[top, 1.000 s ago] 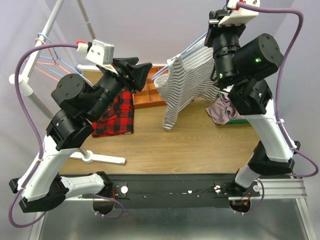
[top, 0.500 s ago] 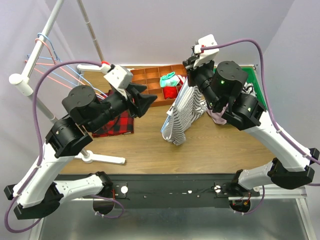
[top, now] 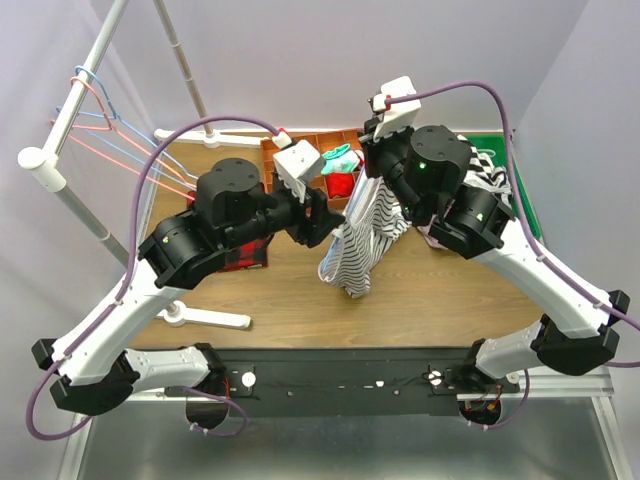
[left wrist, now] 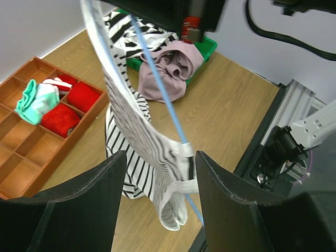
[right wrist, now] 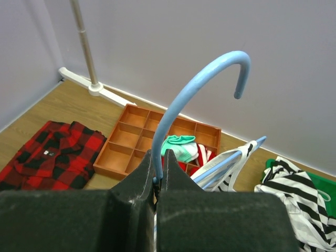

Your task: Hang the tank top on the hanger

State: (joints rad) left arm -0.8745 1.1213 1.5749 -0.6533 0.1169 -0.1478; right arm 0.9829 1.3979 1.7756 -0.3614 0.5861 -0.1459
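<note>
The right gripper (right wrist: 157, 176) is clenched on the hanger (right wrist: 231, 54) just below its hook, that arm reared high over the table (top: 430, 290), the tank top (top: 360, 240) draped from the wire. The left gripper (left wrist: 160, 160), jaws spread, reaches rightward at the top's hanging edge.

The tank top (left wrist: 131, 126) and hanger (left wrist: 157, 81) hang before the left jaws.

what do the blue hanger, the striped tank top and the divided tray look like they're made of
hanger: likely thin metal wire with a smooth light-blue coating, judging by its slim, evenly bent hook; solid plastic is possible.
tank top: soft matte fabric, probably knit; it drapes and folds limply.
tray: probably plastic, matte orange-brown, with thin flat dividers.
</note>
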